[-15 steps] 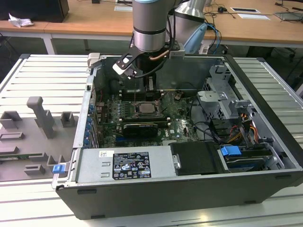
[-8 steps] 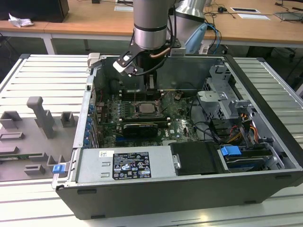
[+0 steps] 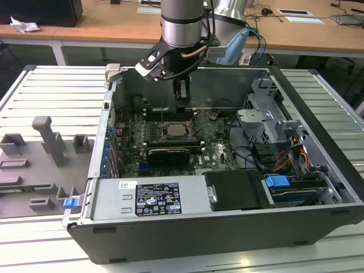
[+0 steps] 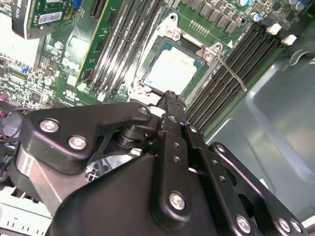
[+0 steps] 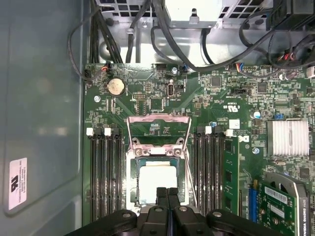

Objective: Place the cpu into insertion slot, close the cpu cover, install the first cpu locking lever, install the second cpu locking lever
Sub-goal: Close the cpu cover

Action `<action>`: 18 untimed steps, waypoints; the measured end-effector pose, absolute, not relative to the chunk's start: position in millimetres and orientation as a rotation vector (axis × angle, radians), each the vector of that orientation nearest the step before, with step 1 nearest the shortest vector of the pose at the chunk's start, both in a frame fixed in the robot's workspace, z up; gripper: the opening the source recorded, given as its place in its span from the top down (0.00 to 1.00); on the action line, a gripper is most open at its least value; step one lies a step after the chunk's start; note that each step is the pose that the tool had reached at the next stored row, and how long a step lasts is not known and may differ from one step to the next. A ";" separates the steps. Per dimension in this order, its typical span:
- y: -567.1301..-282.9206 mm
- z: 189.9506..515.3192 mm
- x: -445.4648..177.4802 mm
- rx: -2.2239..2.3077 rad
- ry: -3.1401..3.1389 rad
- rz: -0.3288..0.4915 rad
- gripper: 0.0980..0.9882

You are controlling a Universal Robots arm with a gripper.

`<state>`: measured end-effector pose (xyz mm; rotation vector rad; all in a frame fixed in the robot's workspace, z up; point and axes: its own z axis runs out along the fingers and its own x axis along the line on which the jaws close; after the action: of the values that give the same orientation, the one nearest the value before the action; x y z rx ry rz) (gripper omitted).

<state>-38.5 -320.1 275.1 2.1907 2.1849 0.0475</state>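
First wrist view's got the gripper [image 5: 167, 191] pinched shut with nothing in it, tips hanging right over the near edge of the cpu [image 5: 157, 177]. Cpu's sitting in the slot [image 5: 131, 172], and the cover [image 5: 156, 155] is swung open.

Light: diffuse, from overhead, no hard shadows.
Exterior view: pale slatted worktop [image 3: 51, 85] bright; inside of the computer case [image 3: 199, 242] noticeably dimmer.
Both wrist views: cpu [image 4: 172, 69] [image 5: 157, 181] glares almost white, surface detail lost.
Second wrist view: pincer [image 4: 170, 98] near black, small highlights on its screw heads; a blown-out white patch [image 4: 7, 54] next to the motherboard [image 4: 231, 19].
First wrist view: case wall [image 5: 39, 98] carries a soft grey sheen.
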 end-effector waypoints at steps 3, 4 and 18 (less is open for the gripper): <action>-320.7 275.1 -36.6 2.191 2.185 0.047 0.99; -320.8 275.1 -34.2 2.190 2.185 0.047 0.99; -320.8 274.6 -16.8 2.190 2.185 0.047 0.99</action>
<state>-16.8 -320.8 274.6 2.1905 2.1850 0.0472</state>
